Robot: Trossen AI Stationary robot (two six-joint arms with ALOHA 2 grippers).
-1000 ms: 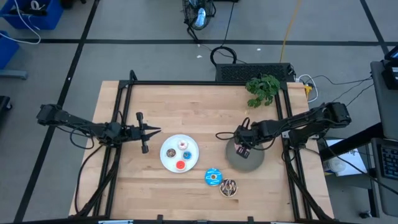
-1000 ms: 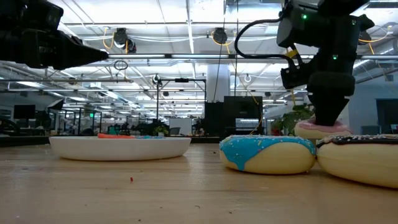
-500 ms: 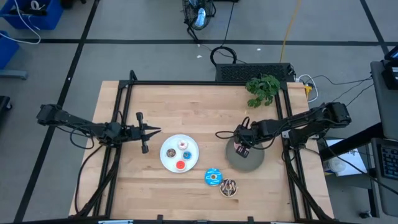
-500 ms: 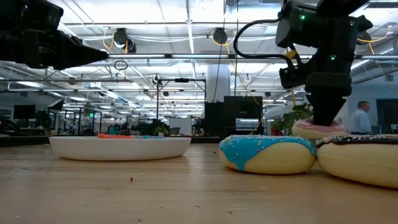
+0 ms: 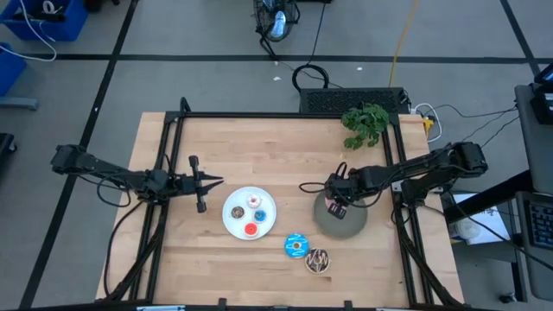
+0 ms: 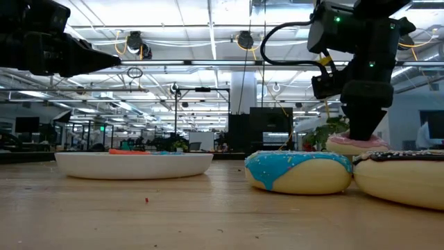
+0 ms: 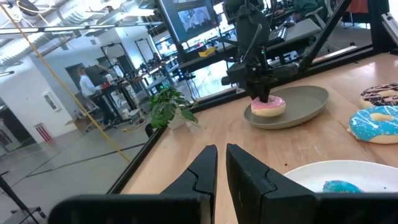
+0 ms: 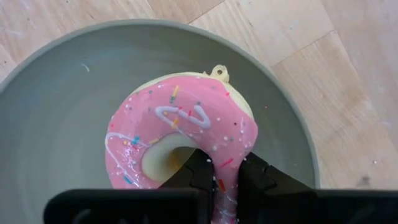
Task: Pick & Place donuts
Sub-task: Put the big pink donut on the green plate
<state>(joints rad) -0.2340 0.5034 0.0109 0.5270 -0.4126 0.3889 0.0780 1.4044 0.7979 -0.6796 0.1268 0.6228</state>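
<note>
Chocolate-iced and sprinkled, the nearest large donut sits at the front of the wooden counter, touching the big blue donut just behind it. Beyond them a white plate carries small red, blue, brown and white-pink donuts. Beside it, on the grey plate, the right gripper has its fingers pinching the rim of the pink donut, which rests on that plate. The left gripper hovers off the white plate's far-left side, fingers slightly apart and holding nothing. A leafy plant stands at the back edge.
</note>
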